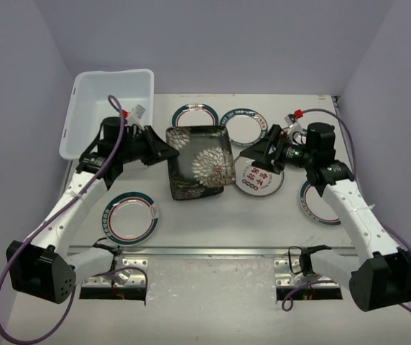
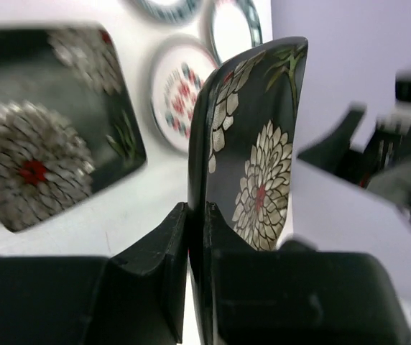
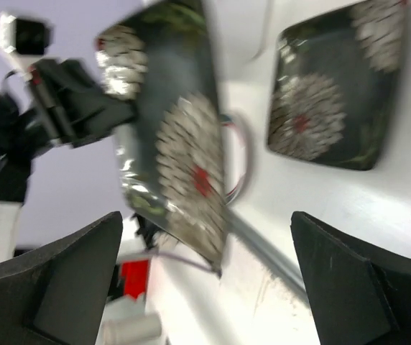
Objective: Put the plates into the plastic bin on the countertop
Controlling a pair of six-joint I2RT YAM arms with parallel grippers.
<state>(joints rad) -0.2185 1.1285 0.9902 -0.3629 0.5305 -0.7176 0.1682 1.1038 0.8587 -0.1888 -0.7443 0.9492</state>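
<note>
Top external: table (image 1: 213,223) carries plastic bin (image 1: 76,108) far-left, round plates (image 1: 130,218) scattered flat, one square plate (image 2: 40,158) flat at centre; second square plate (image 2: 259,165) held face-up above it, left pincer (image 2: 195,230) clamped on its rim; right pincer (image 3: 205,223) wide open, empty.

Two white arms with black ends
Left arm (image 1: 63,214) and right arm (image 1: 358,210) have white links, black base blocks near the metal strip (image 1: 213,251), black wedge-shaped fingers (image 3: 356,287), and a purple cable (image 1: 123,122) trailing along each.
</note>
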